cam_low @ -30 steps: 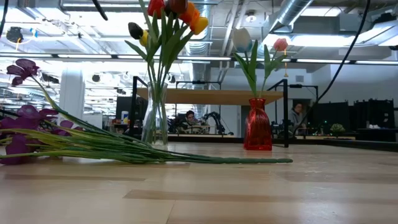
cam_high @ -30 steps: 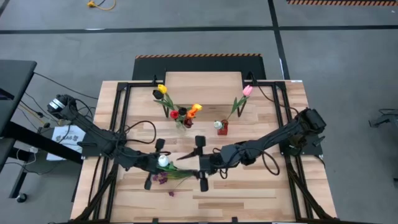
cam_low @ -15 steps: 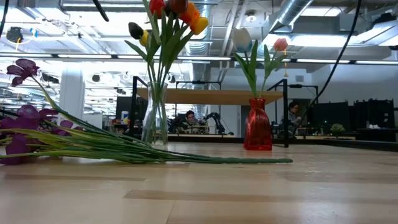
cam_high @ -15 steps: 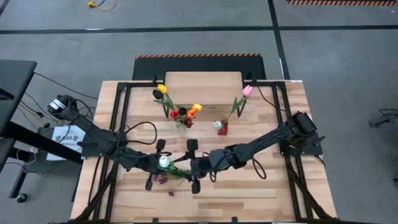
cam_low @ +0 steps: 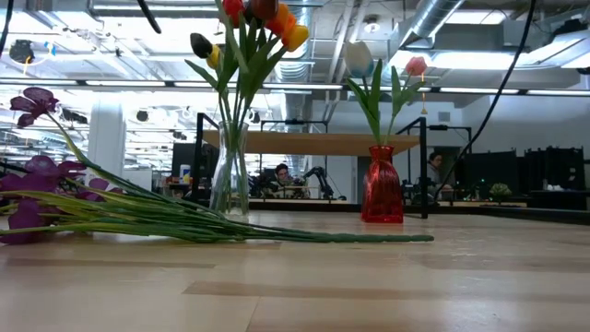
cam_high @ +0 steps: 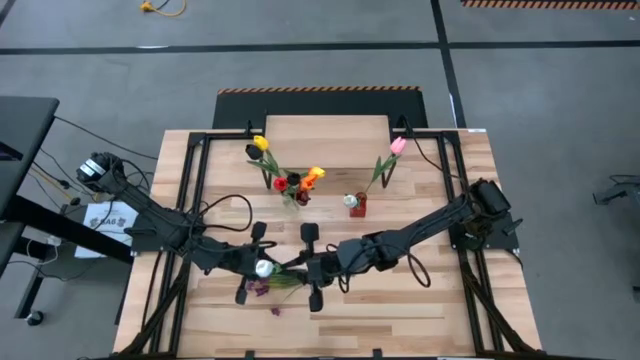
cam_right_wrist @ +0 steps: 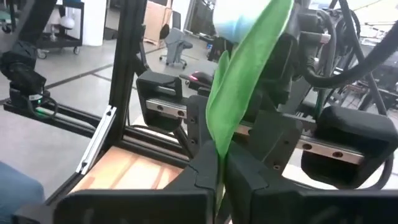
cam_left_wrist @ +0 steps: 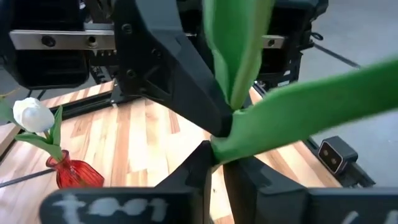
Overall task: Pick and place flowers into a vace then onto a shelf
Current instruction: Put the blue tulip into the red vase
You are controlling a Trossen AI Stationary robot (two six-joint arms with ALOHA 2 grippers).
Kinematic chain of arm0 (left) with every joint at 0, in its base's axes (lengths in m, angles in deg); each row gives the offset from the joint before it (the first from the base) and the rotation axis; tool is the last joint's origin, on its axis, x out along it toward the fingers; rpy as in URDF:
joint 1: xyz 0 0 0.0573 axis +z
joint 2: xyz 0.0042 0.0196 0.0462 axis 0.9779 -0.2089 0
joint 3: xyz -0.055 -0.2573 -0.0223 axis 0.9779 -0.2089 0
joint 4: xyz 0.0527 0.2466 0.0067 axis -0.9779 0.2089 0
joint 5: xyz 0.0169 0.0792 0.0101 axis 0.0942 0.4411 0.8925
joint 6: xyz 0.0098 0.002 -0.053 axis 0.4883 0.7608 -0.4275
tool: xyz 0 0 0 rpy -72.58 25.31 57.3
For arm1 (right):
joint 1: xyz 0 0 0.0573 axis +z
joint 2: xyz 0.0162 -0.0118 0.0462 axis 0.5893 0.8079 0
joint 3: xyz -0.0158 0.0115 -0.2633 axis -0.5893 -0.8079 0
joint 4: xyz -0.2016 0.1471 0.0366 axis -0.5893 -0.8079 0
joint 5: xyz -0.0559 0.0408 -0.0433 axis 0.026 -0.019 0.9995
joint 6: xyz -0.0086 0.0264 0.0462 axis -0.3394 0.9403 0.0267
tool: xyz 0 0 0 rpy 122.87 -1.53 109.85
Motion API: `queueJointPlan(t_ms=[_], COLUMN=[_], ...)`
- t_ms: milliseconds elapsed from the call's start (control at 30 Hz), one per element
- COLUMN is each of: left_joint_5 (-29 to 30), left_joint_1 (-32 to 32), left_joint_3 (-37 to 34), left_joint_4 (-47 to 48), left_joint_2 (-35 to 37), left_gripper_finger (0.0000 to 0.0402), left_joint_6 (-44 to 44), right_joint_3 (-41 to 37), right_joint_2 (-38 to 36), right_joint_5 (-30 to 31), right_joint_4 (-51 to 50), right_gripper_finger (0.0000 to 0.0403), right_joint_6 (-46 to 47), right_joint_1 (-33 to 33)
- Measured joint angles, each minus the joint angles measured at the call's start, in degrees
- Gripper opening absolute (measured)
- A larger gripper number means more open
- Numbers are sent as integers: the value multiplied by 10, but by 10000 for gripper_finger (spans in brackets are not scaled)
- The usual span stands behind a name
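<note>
A white tulip [cam_high: 263,268] with a green stem hangs above the table's near middle, between my two grippers. My left gripper [cam_high: 268,266] comes from the left and is shut on its stem. My right gripper [cam_high: 298,268] comes from the right and is shut on it too. Purple sprigs [cam_high: 260,288] with long green stems [cam_low: 184,226] lie flat on the table below them. A glass vase [cam_high: 293,197] holds yellow, red and orange tulips. A red vase [cam_high: 356,206] holds a pink and a white one. The shelf [cam_high: 325,130] stands at the far middle. My left gripper pinches the tulip's green stem [cam_left_wrist: 222,149] between its two fingers, where a leaf branches off. The fingers come nearly level from the table's left. The tulip is lifted clear of the table. My right gripper pinches the tulip's green leaf and stem [cam_right_wrist: 217,146] between its two fingers, coming level from the table's right. The white head [cam_right_wrist: 239,18] stands beyond the fingers, toward my left gripper. Stem or leaf alone, I cannot tell.
Black frame rails [cam_high: 190,200] run along both sides of the table. Both vases stand on the tabletop just in front of the shelf's black legs [cam_low: 426,175]. Bare planks [cam_high: 400,300] lie near the front right.
My right gripper has gone toward the table's left, up close to my left gripper and the tulip. The tulip's white head has shifted a little toward the near edge.
</note>
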Motion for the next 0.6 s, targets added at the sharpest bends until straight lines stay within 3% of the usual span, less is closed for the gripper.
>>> queueJointPlan(t_ms=[100, 267, 367, 600], left_joint_5=[4, 46, 80, 95], left_joint_1=[0, -4, -8, -23], left_joint_3=[0, 0, 0, 0], left_joint_4=[-1, 2, 15, 22], left_joint_2=[0, 8, 26, 58], left_gripper_finger=[35, 56, 60, 61], left_joint_6=[-11, -16, -39, -47], right_joint_3=[0, 0, -1, -3], right_joint_2=[0, -15, -49, -150], right_joint_5=[9, 88, 131, 226], right_joint_4=[-1, -41, -103, -175], right_gripper_finger=[5, 3, 2, 1], right_joint_6=[0, -5, -6, -7], right_joint_1=[1, 21, 41, 111])
